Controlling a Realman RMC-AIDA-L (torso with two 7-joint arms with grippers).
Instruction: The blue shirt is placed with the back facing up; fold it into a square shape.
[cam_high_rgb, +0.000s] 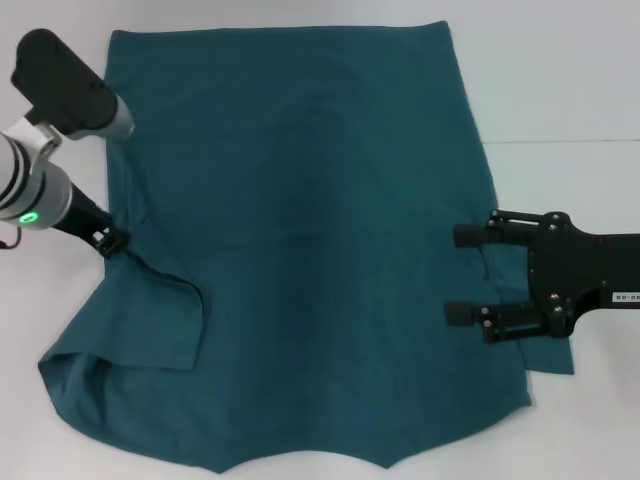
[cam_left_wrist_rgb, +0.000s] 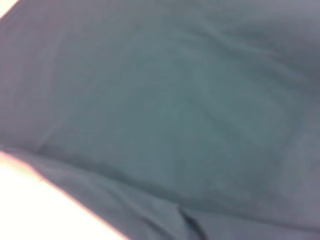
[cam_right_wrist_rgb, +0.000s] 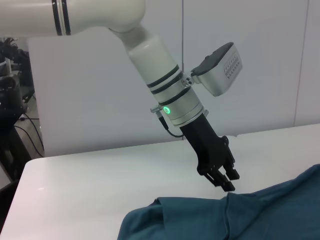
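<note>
Item: blue shirt (cam_high_rgb: 310, 250), flat, long axis 12-to-6.
Our left gripper (cam_high_rgb: 112, 242) hovers over its 9 o'clock edge; right gripper (cam_high_rgb: 468, 274), fingers spread, overhangs its 3 o'clock edge.

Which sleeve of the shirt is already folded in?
The sleeve by the left gripper: it lies folded over the blue shirt. The other sleeve lies flat under the right gripper.

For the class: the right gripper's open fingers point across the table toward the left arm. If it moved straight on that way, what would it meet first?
Probably the blue shirt: the right gripper already hangs over its edge, fingers open. How high it hangs is unclear, so it might only skim above the cloth.
</note>
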